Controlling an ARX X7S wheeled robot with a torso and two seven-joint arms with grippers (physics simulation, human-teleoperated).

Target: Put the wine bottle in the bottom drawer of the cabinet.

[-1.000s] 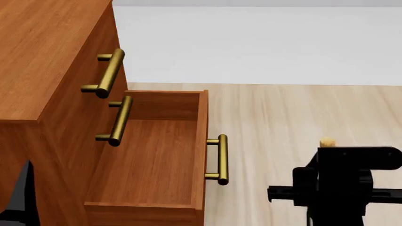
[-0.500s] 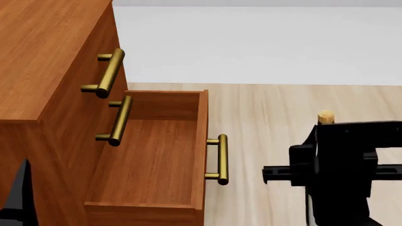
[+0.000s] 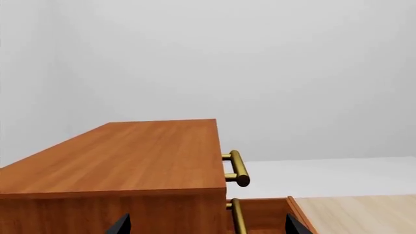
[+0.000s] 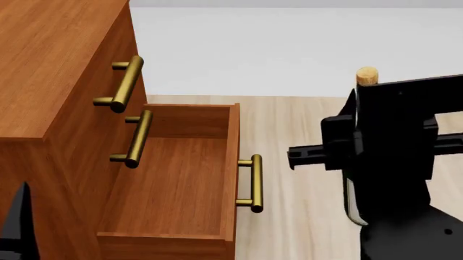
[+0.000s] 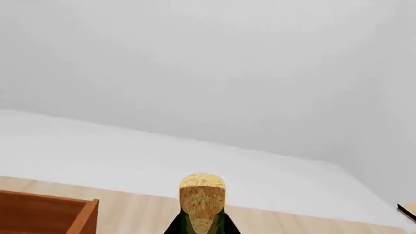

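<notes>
The wine bottle (image 4: 367, 76) shows its tan cork above my black right arm, with a pale sliver of its body lower down; the rest is hidden. My right gripper (image 4: 376, 142) is shut on it, to the right of the cabinet and higher than the drawer. In the right wrist view the cork of the wine bottle (image 5: 202, 199) rises between the gripper's (image 5: 202, 230) dark fingers. The cabinet (image 4: 51, 70) stands at the left with its bottom drawer (image 4: 170, 184) pulled out and nothing in it. My left gripper (image 3: 206, 230) is open beside the cabinet (image 3: 123, 158).
Brass bar handles (image 4: 127, 84) stick out from the two shut drawer fronts above, and another handle (image 4: 253, 183) from the open drawer's front. Pale wood floor (image 4: 304, 130) stretches between the drawer and my right arm. A white wall lies behind.
My right arm has lifted the wine bottle well upward and slightly left toward the drawer. A left fingertip is still in the head view at the lower left.
</notes>
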